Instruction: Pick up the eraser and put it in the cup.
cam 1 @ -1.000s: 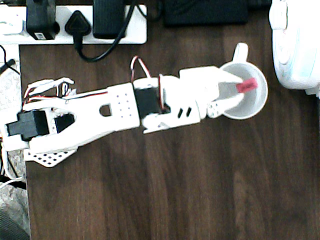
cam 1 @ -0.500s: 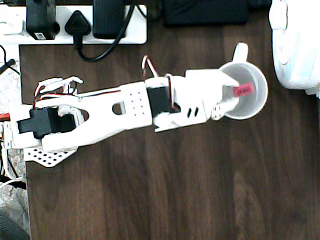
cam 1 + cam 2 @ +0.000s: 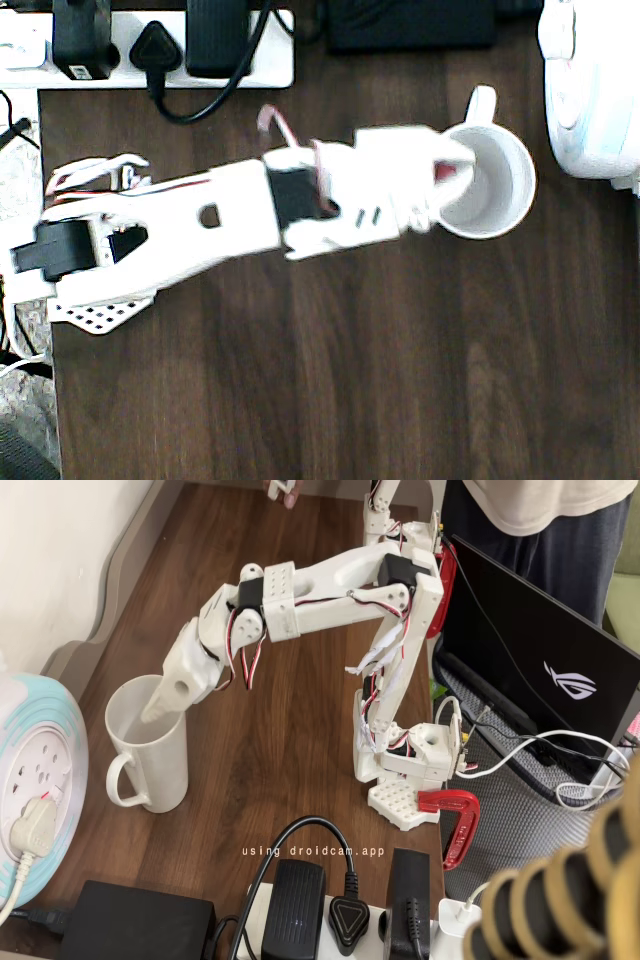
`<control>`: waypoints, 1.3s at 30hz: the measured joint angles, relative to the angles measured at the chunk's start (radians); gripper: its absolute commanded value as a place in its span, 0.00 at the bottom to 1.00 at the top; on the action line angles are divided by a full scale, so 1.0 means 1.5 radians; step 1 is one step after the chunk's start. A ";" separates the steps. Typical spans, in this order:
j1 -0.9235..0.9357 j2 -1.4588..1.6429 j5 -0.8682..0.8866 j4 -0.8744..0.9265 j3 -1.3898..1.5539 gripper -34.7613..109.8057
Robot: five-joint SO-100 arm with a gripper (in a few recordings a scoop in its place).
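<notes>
A power strip [image 3: 150,45] with black plugs lies along the top edge of the dark wood table [image 3: 330,380] in the overhead view, well apart from the cup [image 3: 495,185]. A large white appliance [image 3: 595,90] stands just beside the cup on its right. In the fixed view a red clamp [image 3: 452,825] holds the arm's base to the table edge, and a person stands behind an open laptop [image 3: 540,670]. The arm stretches across the table — nothing lies between it and the cup. The gripper [image 3: 450,172] hangs over the cup's left rim, fingertips dipping inside. The eraser [image 3: 447,172] shows as a red sliver between the fingers, released and lying inside the cup.
</notes>
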 measured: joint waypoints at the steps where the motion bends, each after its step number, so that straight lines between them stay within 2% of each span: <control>1: 0.010 0.057 -0.003 0.015 0.022 0.24; 9: 0.101 0.584 -0.099 0.062 0.376 0.24; 14: 0.126 0.806 -0.138 0.063 0.592 0.24; 21: 0.168 0.816 -0.141 0.095 0.731 0.24; 39: 0.163 0.817 -0.124 0.110 0.747 0.24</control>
